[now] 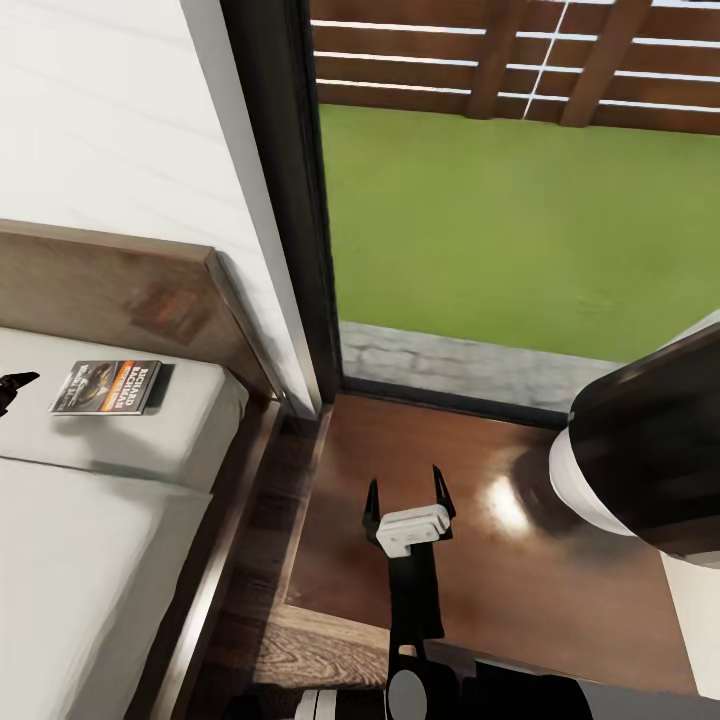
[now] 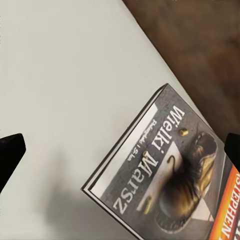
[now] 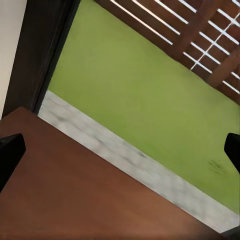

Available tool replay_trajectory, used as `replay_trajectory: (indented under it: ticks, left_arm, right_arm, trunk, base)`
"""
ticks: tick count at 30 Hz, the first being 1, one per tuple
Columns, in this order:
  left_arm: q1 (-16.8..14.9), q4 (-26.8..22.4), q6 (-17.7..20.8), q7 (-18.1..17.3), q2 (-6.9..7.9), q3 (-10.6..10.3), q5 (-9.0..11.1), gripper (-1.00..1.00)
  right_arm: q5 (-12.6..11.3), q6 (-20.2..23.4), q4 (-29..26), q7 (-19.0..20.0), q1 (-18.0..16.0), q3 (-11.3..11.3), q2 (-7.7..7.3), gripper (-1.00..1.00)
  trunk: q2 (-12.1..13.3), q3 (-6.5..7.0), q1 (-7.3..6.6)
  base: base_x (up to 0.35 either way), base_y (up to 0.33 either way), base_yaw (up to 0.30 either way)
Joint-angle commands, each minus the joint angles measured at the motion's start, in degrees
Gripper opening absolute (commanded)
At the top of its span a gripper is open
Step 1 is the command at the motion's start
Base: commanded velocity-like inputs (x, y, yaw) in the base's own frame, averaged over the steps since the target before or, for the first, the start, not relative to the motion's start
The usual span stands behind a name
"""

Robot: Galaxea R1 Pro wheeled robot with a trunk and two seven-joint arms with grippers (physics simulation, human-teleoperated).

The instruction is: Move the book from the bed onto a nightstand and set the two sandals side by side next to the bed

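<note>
Fingers [image 2: 11, 150] of the left gripper [image 2: 120, 152] spread wide, book [image 2: 165, 175] lying free between them.

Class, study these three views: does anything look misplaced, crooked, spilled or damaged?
Only the book is out of place: it lies flat on the bed mattress near the headboard, not on the nightstand. It looks undamaged, and nothing seems spilled or broken.

The book [image 1: 106, 387] lies flat on the bed's [image 1: 90, 560] pale mattress near the wooden headboard [image 1: 120, 300].
</note>
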Motion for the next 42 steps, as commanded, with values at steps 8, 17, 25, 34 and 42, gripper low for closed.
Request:
replay_trajectory:
  ticks: [8, 17, 25, 34, 42]
  left_arm:
    - [0.0, 0.0, 0.5, -0.1, 0.0, 0.4, 0.0, 1.0]
    - [0.0, -0.1, 0.5, -0.1, 0.0, 0.4, 0.0, 1.0]
    - [0.0, -0.3, 0.5, -0.1, 0.0, 0.5, 0.0, 1.0]
    - [0.0, -0.5, 0.5, -0.1, 0.0, 0.5, 0.1, 1.0]
    - [0.0, -0.5, 0.6, -0.2, 0.01, 0.5, 0.1, 1.0]
  right_arm:
    - [-0.3, 0.6, -0.1, -0.4, -0.1, 0.2, -0.02, 1.0]
    - [1.0, 0.6, -0.1, -0.4, 0.6, 0.2, 0.1, 1.0]
    - [2.1, 0.6, -0.1, -0.4, 1.2, 0.2, 0.23, 1.0]
    - [2.3, 0.6, -0.1, -0.4, 1.3, 0.2, 0.18, 1.0]
    - [2.3, 0.6, -0.1, -0.4, 1.3, 0.2, 0.24, 1.0]
  trunk:
    - [0.0, -0.03, 0.0]
    - [-1.6, -0.75, 0.88]
    - [-4.8, -2.19, 2.63]
    - [-6.8, -3.08, 3.73]
    - [-6.8, -3.08, 3.73]
  base:
    - [0.0, 0.0, 0.0]
    - [0.0, 0.0, 0.0]
    - [0.0, 0.0, 0.0]
    - [0.0, 0.0, 0.0]
    - [0.0, 0.0, 0.0]
